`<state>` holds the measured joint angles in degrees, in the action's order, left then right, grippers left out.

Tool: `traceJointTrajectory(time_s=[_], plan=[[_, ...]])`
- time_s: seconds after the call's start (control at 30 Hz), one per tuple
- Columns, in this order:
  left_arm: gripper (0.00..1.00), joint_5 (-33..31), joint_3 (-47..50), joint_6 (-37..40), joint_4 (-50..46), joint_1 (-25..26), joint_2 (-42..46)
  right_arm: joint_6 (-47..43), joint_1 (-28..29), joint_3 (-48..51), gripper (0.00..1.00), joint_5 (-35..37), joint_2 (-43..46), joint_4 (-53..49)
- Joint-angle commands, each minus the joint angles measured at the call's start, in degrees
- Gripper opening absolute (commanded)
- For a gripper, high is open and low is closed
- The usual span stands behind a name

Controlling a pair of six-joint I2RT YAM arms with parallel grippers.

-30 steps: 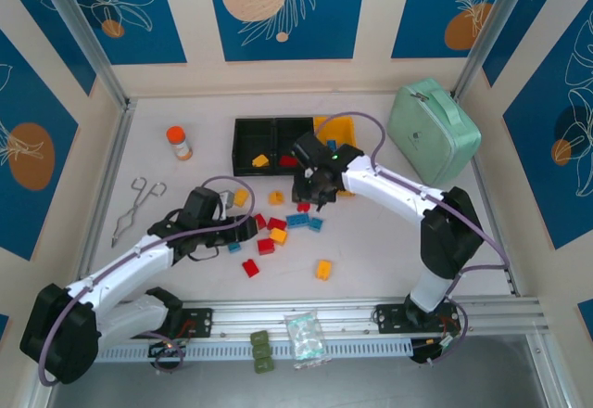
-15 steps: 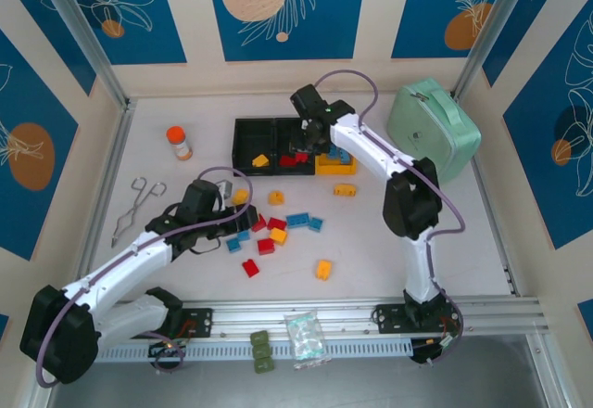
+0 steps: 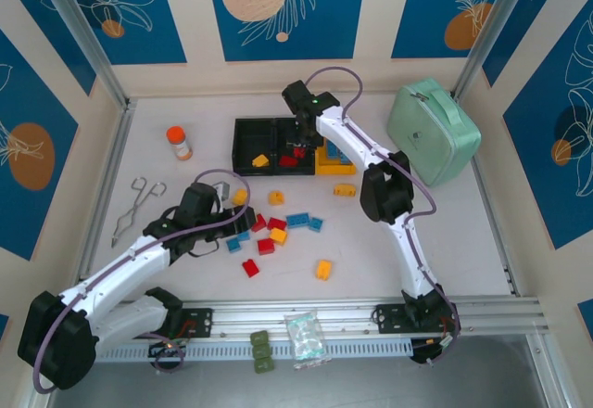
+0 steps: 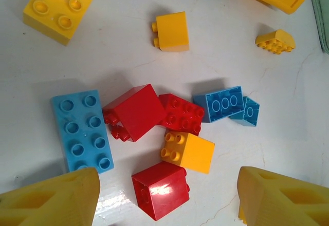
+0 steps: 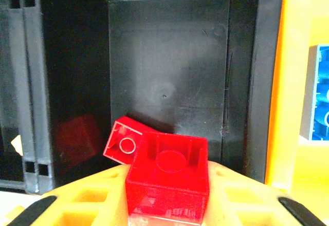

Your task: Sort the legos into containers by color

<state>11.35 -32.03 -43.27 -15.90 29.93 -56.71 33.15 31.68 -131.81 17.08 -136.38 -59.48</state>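
Right gripper (image 3: 298, 139) pinches red brick (image 5: 168, 172) over middle bin (image 5: 169, 46), apparently matching the red one (image 5: 122, 143) inside. Left gripper (image 4: 167, 205) spread wide above loose pile (image 4: 177, 114), readying a pick.

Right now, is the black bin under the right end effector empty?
No: a loose red lego lies on the floor of the black bin, behind the held red lego.

The right claw (image 3: 298, 139) reaches over the middle of three joined bins (image 3: 237, 144). A red brick (image 3: 289, 159) lies in that black bin and a yellow brick (image 3: 260, 159) in the left one. The left claw (image 3: 239, 226) hangs low at the edge of the loose bricks (image 3: 278, 227) strewn on the white worktop (image 3: 389, 250). A mint case (image 3: 432, 130) stands right of the bins.
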Motion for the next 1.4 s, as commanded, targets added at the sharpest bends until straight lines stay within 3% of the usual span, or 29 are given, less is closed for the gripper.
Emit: traceJointTrajectory(time_s=[0.0,0.33,0.5,0.83,1.13,1.37], plan=[[0.71,-0.97,0.73,-0.42,-0.69,0.56,0.38,-0.31,-0.22,-2.06,0.35,0.72,-1.13,-2.57],[0.71,-1.07,1.38,-0.46,-0.26,0.53,0.31,-0.60,0.66,-4.70,0.53,1.86,-1.36,-4.03],[0.71,-1.16,1.27,-0.50,-0.45,0.47,0.58,-0.92,1.52,-3.08,0.53,2.56,2.50,-3.85],[0.71,2.68,1.02,1.99,1.41,0.56,-1.17,-1.56,4.14,21.57,0.54,-0.16,21.70,6.46],[0.71,5.95,0.21,4.41,2.41,0.56,-3.56,4.25,6.99,47.41,0.63,-1.34,37.21,14.39],[0.71,6.47,0.16,4.22,3.27,0.57,-5.33,3.53,10.21,56.86,0.73,-2.05,39.72,17.82]])
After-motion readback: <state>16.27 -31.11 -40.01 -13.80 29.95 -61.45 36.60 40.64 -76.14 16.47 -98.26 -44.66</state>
